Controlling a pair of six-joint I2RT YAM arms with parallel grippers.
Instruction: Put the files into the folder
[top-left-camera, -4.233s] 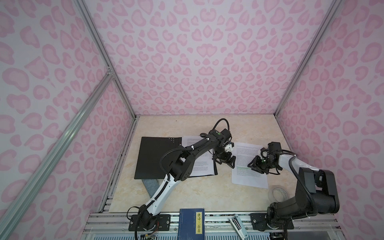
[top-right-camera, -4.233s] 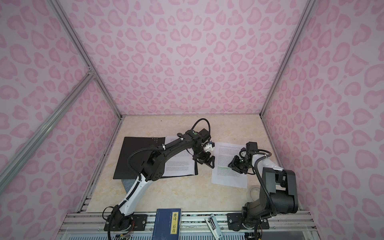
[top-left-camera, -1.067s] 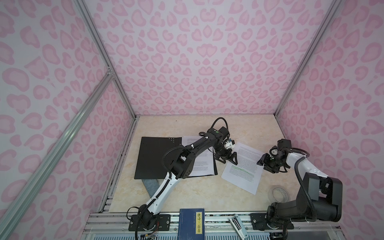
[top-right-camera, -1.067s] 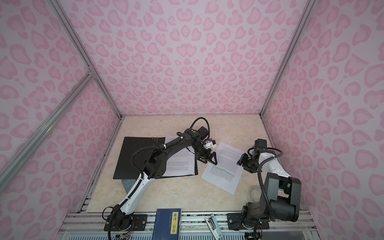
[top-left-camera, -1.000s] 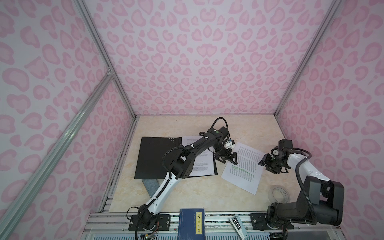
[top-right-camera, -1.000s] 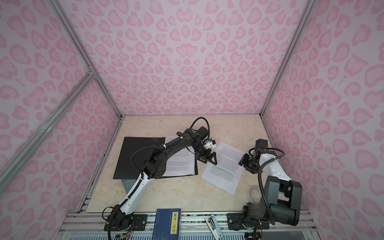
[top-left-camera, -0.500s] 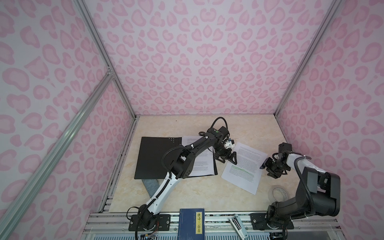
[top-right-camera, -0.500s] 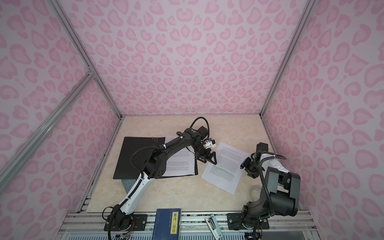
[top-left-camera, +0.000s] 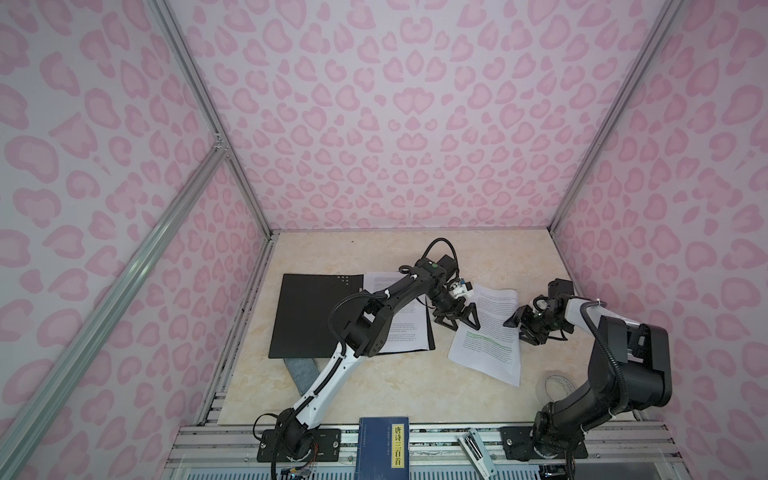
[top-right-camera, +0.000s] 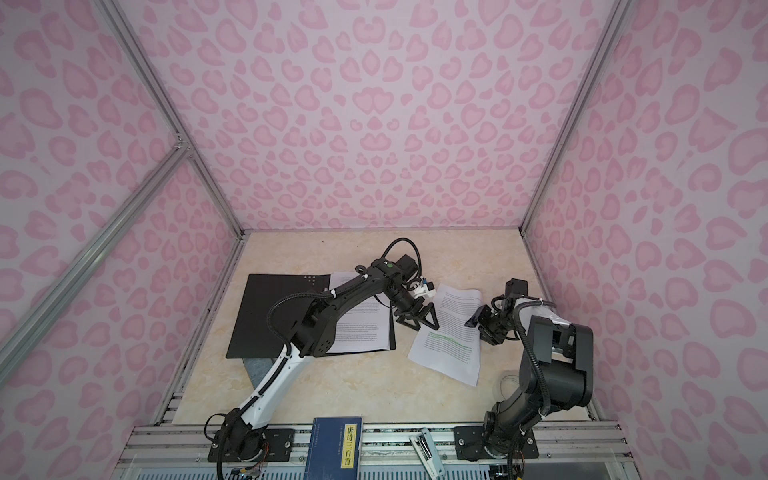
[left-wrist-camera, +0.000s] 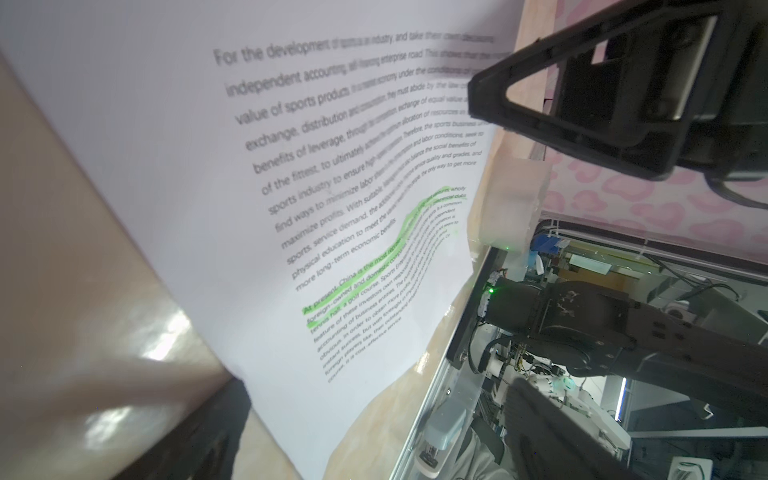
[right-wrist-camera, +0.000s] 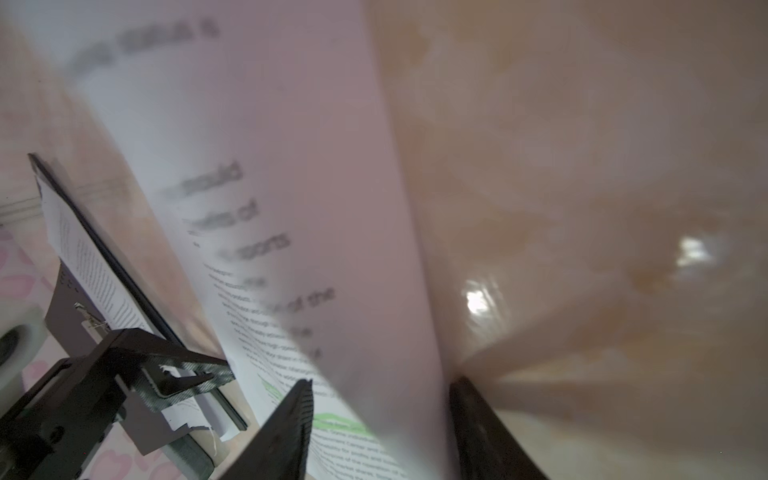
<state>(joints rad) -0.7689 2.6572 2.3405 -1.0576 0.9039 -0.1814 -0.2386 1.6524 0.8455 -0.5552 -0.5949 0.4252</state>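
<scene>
Beige, marble-veined table (top-left-camera: 395, 390), glossy, with glints of light in both wrist views. Closed in on three sides by white walls (top-left-camera: 395, 124) printed with pink blotches, joined at the corners by aluminium posts (top-left-camera: 590, 162). Along the near edge, a metal rail (top-left-camera: 436, 436) carrying a dark blue book (top-left-camera: 384, 446) with a yellow strip, and a stapler (top-left-camera: 476, 453).

Toward the left edge: folder (top-left-camera: 307, 316), lying open and flat, black inside up, a printed sheet (top-left-camera: 405, 332) on its right half. Under its near edge, a grey cloth (top-left-camera: 301, 372). Just right of the folder: a loose sheet (top-left-camera: 490, 345), askew, green-highlighted.

Left pincer (top-left-camera: 457, 326) spread wide, tips down at that sheet's left edge, holding nothing. Right pincer (top-left-camera: 520, 332) about half open at the sheet's right edge, fingers (right-wrist-camera: 291, 424) apart with the paper's edge running between them, not clamped. Near the right near corner, a clear tape roll (top-left-camera: 555, 388).
</scene>
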